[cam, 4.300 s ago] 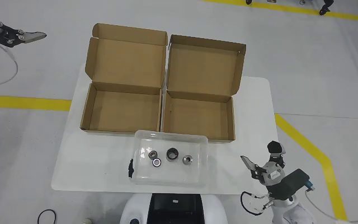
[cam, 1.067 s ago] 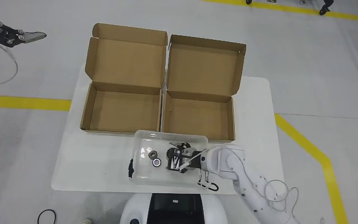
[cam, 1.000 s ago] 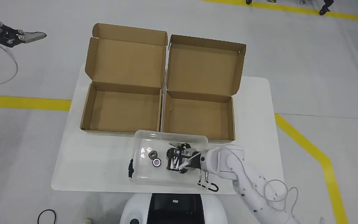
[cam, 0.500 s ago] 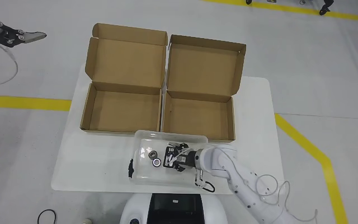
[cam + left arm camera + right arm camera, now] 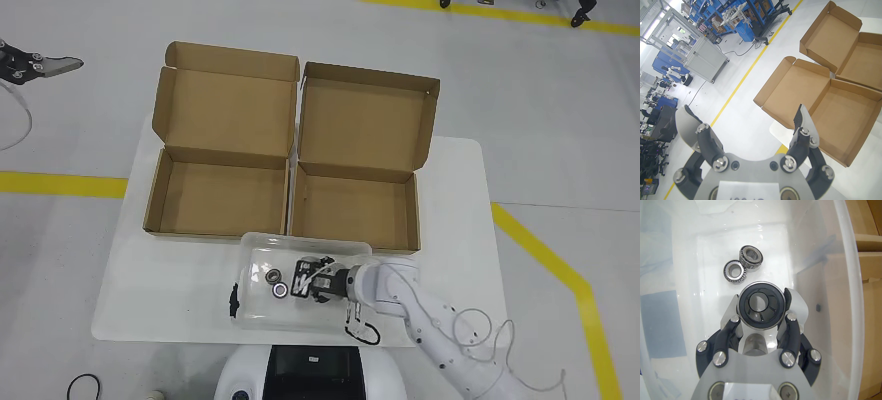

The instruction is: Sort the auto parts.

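In the right wrist view, my right gripper (image 5: 762, 294) is down inside the clear plastic bin (image 5: 840, 279), its fingers pressed against both sides of a large black bearing (image 5: 762, 305). A silver round part (image 5: 755, 341) lies under the gripper near its palm. Two small steel roller bearings (image 5: 734, 271) (image 5: 751, 256) touch each other just beyond the black one. In the top view the right gripper (image 5: 306, 278) is mid-bin, with the small bearings (image 5: 271, 273) (image 5: 281, 290) to its left. My left gripper (image 5: 742, 117) hangs open and empty over the floor, off the table's far left corner (image 5: 40, 66).
Two open cardboard boxes stand side by side behind the bin, the left box (image 5: 218, 198) and the right box (image 5: 355, 210), both empty. A small black object (image 5: 234, 300) lies on the white table (image 5: 455, 250) left of the bin.
The right arm came from off the table's right side into the bin. Over the last second its gripper closed on the large black bearing. The left arm kept still.
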Action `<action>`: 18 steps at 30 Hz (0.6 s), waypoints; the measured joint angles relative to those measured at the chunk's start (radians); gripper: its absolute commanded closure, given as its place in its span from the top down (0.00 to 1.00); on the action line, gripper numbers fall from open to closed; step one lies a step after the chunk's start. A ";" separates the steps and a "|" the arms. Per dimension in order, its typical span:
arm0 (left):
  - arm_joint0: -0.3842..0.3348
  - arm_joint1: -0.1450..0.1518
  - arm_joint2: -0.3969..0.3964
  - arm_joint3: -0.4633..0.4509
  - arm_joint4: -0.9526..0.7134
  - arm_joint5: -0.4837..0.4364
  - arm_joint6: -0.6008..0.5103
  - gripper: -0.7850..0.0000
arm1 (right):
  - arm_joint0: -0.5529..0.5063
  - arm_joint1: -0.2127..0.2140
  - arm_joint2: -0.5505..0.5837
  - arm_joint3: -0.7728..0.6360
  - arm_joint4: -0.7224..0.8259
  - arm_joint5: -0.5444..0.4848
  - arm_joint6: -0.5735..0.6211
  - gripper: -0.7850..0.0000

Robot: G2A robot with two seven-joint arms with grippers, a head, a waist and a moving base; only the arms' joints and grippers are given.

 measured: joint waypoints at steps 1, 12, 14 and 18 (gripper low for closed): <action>0.000 0.000 0.000 0.000 0.000 0.000 0.000 1.00 | -0.002 0.001 0.002 -0.004 0.001 -0.002 -0.005 0.00; 0.000 0.000 0.000 0.000 0.000 0.000 0.000 1.00 | -0.035 0.024 0.040 -0.034 -0.013 -0.038 -0.101 0.00; 0.000 0.000 0.000 0.000 0.000 0.000 0.000 1.00 | -0.037 0.027 0.045 -0.039 -0.005 -0.060 -0.144 0.00; 0.000 0.000 0.000 0.000 0.000 0.000 0.000 1.00 | -0.043 0.036 0.070 -0.043 -0.003 -0.091 -0.257 0.00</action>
